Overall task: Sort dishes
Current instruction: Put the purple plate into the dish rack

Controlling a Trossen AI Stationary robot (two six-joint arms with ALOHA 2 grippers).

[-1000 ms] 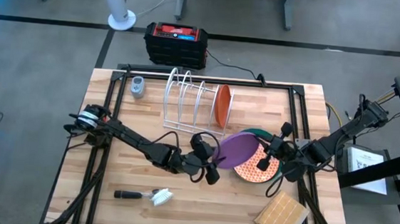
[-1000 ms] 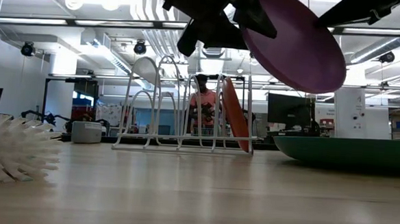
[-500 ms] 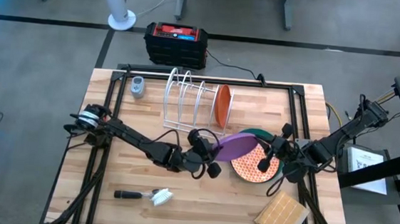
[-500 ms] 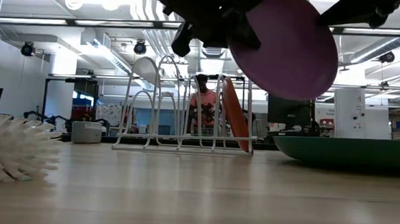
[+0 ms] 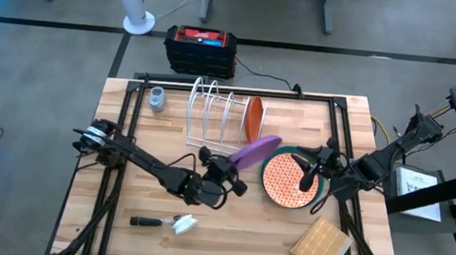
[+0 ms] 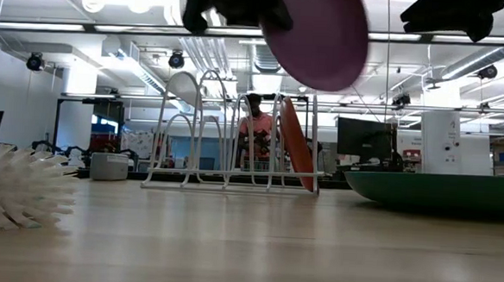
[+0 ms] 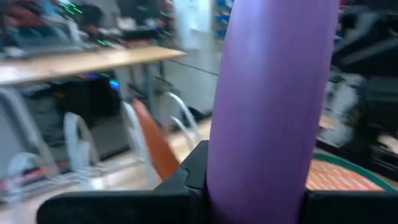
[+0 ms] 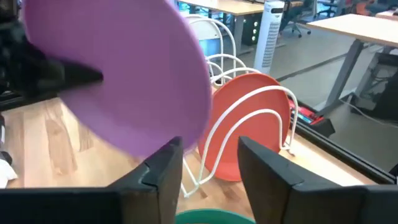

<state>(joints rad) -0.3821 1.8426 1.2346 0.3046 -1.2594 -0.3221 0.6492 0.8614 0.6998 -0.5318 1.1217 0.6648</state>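
The worktop is seen whole only from the high view, w/ the white wire rack at its far side and a scrub brush near the front edge. The teal-green plate is mostly covered in that view by the speckled plate stacked on it; from the low view only the teal rim shows, flat on the wood, and the speckled one can't be seen.

The purple plate is held clear of the worktop, tilted, between the rack and the stacked plates. In the left wrist view it is seen edge-on, clamped betw. the dark fingers. The orange plate stands upright in the rack's last slot, right end; this is confirmed in the right wrist view.

The left end effector is closed on the purple plate's lower edge, w/ the arm stretched diagonally from the left edge toward centre. The right end effector is held over the speckled plate's right side, fingers apart and holding nothing, w/ the arm reaching in from the right.
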